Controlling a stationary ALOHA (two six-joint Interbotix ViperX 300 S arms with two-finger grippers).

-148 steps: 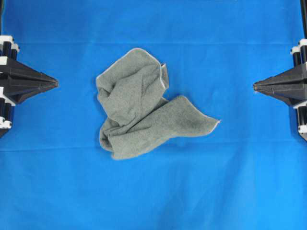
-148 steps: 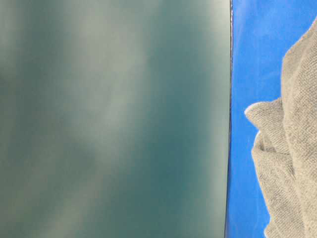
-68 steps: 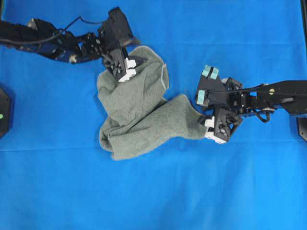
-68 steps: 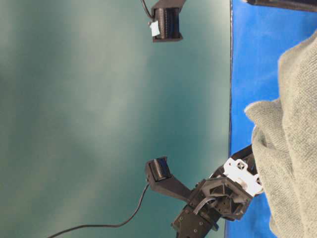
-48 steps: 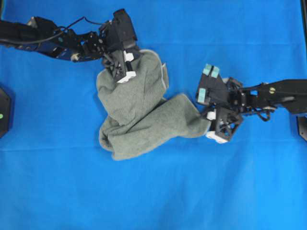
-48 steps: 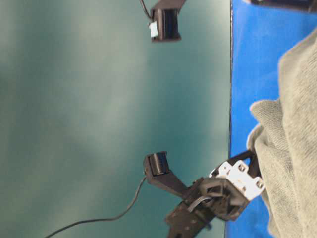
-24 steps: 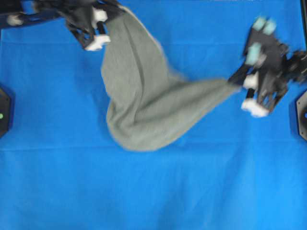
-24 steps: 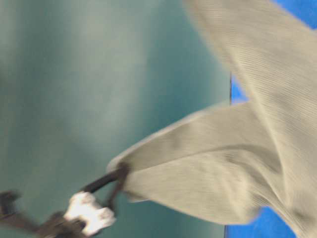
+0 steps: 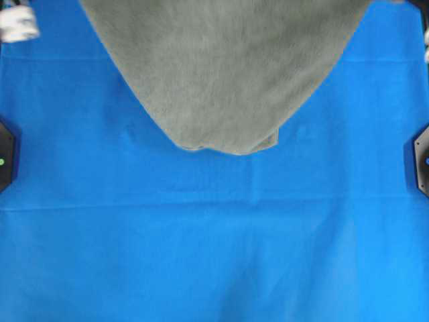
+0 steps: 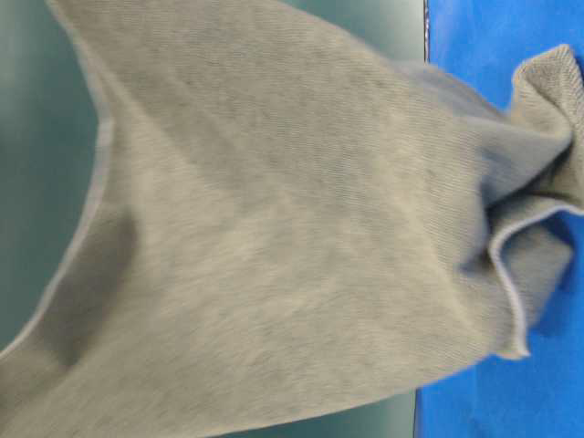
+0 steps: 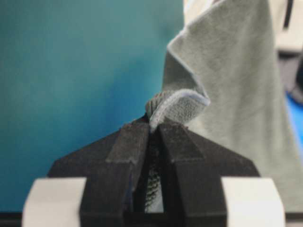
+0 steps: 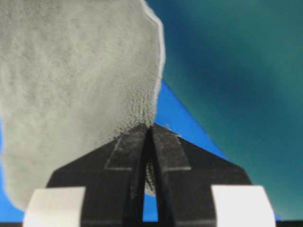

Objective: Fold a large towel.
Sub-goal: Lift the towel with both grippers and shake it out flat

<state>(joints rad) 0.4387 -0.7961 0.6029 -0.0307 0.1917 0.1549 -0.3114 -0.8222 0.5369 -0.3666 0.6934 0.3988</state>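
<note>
Above the blue sheet (image 9: 214, 255) the towel (image 9: 224, 67) hung spread wide, its grey-green cloth filling the top of the overhead view and narrowing downward to a rounded lower end with a small folded corner at its right. That lower end lay over the middle of the sheet, though the overhead view did not show whether it touched it. In the table-level view the towel (image 10: 274, 228) filled most of the picture, blurred, with a pale stitched hem running along its left edge and a curled, hemmed fold at the right over the blue. The left gripper (image 11: 152, 130), seen from its wrist camera, had its black jaws pressed together on a hemmed corner of the towel (image 11: 227, 94), a small loop of cloth poking out above the tips and the rest hanging beyond it to the right. The right gripper (image 12: 150, 128) was likewise clamped tight on the towel (image 12: 71, 80), the fuzzy cloth rising from between its closed tips and spreading up and to the left, its pale hem running down toward the jaws. At the left and right edges of the overhead view sat two dark mounts (image 9: 5, 155), well apart from the cloth.
</note>
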